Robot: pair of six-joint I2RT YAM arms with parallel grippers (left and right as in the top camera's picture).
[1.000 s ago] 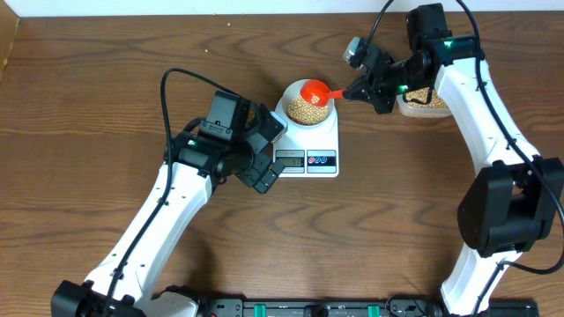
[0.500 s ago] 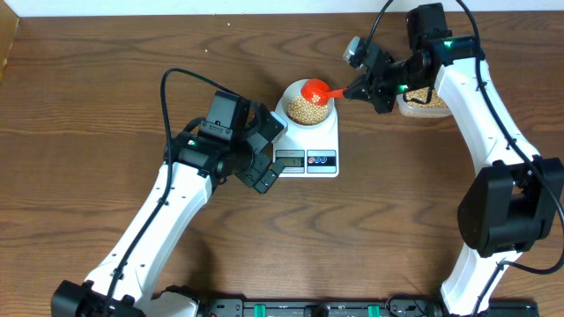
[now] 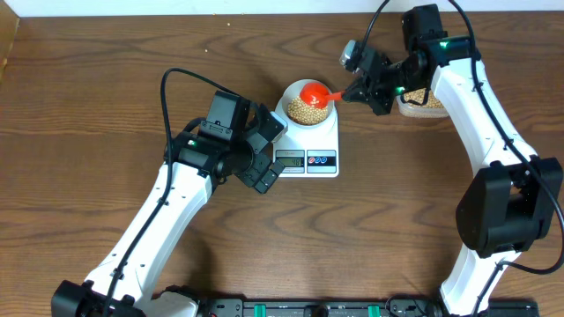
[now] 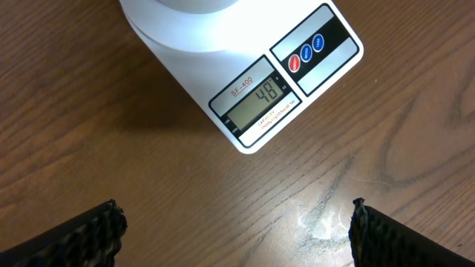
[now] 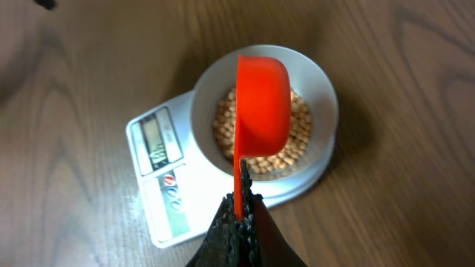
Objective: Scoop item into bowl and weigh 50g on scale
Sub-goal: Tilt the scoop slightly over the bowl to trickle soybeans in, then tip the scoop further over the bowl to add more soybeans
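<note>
Now, right pincer (image 5: 241, 211): pressed together on the thin handle of a red-orange plastic scoop (image 5: 261, 104).
Scoop: reaches straight out ahead of the right pincer, with its cup turned on its side above the middle of the bowl.
Bowl: small round pale blue-white bowl (image 5: 326, 104), just beyond the right pincer's tips, standing on the scale.
Item: small round tan-yellow beans (image 5: 300, 133) lie heaped in the bowl beneath the scoop; whether any lie in the cup cannot be told.
Scale: flat white rectangular kitchen scale (image 4: 185, 52), ahead of the left pincer. Its grey display (image 4: 266, 94) reads 48, with red and blue round buttons (image 4: 306, 52) beside it.
Left pincer (image 4: 237, 222): spread wide and holding nothing, over the bare brown wooden table (image 4: 74, 111), just short of the scale's display edge.
Tub: clear plastic tub (image 3: 421, 104) holding beans, behind the right pincer and partly hidden by the arm.
</note>
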